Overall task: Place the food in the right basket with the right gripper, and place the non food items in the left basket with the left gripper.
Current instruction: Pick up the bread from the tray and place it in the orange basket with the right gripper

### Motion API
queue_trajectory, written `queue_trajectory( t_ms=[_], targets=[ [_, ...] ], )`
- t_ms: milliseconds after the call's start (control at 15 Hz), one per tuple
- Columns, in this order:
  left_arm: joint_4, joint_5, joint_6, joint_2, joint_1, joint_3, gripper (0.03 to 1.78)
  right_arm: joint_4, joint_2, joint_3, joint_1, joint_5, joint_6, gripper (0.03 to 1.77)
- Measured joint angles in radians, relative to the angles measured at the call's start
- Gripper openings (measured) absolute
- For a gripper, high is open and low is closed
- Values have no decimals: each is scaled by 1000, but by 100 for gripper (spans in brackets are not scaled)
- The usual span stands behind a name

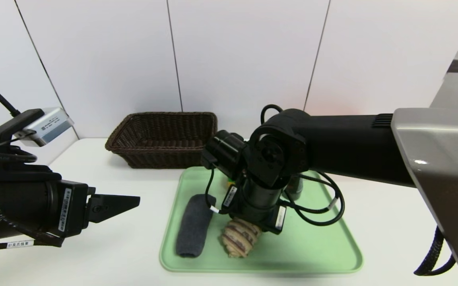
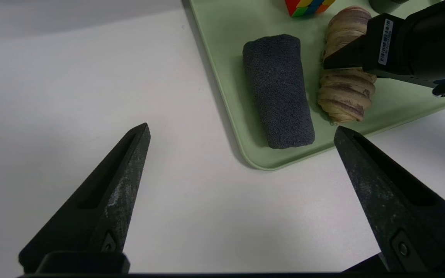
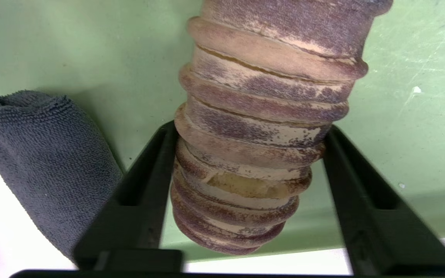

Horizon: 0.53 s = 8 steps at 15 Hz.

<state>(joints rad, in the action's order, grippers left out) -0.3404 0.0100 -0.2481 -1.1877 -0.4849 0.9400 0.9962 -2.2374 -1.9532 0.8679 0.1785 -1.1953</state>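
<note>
left gripper point(image 2: 242, 131): nearest the head camera, parked off the tray's left edge over bare table, fingers wide apart, empty.
tray point(image 1: 324, 254): green; landmark for everything below.
right gripper point(image 3: 249, 127): above the tray's front centre, pointing down, fingers touching both flanks of the roll.
bread roll point(image 1: 240, 237): lying on the tray, rolled cloth point(image 1: 194, 230) just beside it.
grip advice: squeeze gently mid-length, confirm hold before lifting; keep fingers off the cloth.
left basket point(image 1: 161, 137): behind the tray; orange basket not visible.

No legible text on any label.
</note>
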Motion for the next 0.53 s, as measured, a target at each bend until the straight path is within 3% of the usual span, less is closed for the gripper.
queue_trajectory(
  t_ms=[200, 267, 333, 533],
  targets=[
    [0, 1, -1, 0, 0, -4, 169, 0, -4, 0, 0, -5, 0, 79],
    [0, 1, 0, 0, 0, -4, 169, 1, -4, 0, 0, -6, 1, 60],
    [0, 0, 0, 1, 0, -4, 169, 1, -1, 0, 0, -7, 0, 14],
    [-1, 0, 0, 3, 0, -7, 169, 8, 13, 3, 0, -9, 0, 11]
  ],
)
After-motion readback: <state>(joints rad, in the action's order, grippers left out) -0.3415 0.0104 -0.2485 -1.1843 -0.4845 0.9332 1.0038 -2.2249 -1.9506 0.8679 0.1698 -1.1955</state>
